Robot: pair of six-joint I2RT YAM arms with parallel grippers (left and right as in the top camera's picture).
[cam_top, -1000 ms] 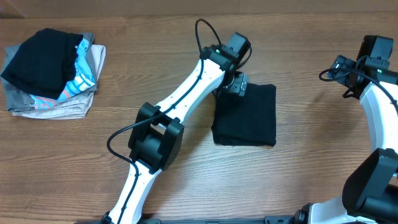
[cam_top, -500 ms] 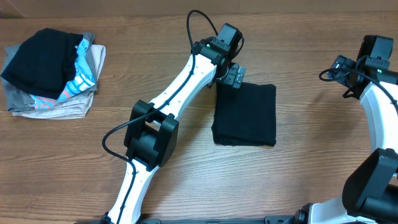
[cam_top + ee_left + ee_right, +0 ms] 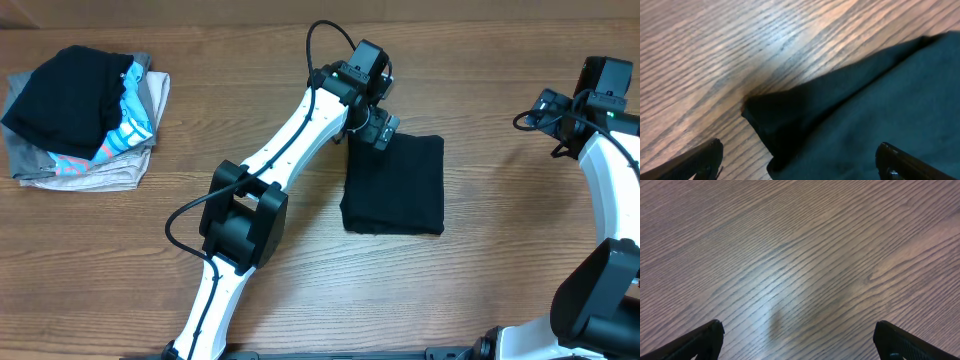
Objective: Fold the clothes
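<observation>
The clothes, a black T-shirt [image 3: 393, 183], lie folded into a neat rectangle at the table's middle. My left gripper [image 3: 378, 128] hovers at the shirt's far left corner, open. In the left wrist view that folded corner [image 3: 785, 117] lies flat on the wood between my spread fingertips [image 3: 702, 160], and the left gripper [image 3: 800, 161] has nothing in it. My right gripper [image 3: 545, 108] stands apart at the far right, well off the shirt. The right wrist view shows only bare wood under the open right gripper [image 3: 799, 341].
A stack of folded garments [image 3: 85, 115], grey and turquoise-patterned with a black one on top, sits at the back left of the wooden table [image 3: 200, 80]. The left arm [image 3: 290, 165] stretches diagonally from the front edge to the shirt.
My left gripper has drawn back a little from the shirt's far left corner and opened wider. The shirt lies as before. The right arm has stayed still.
</observation>
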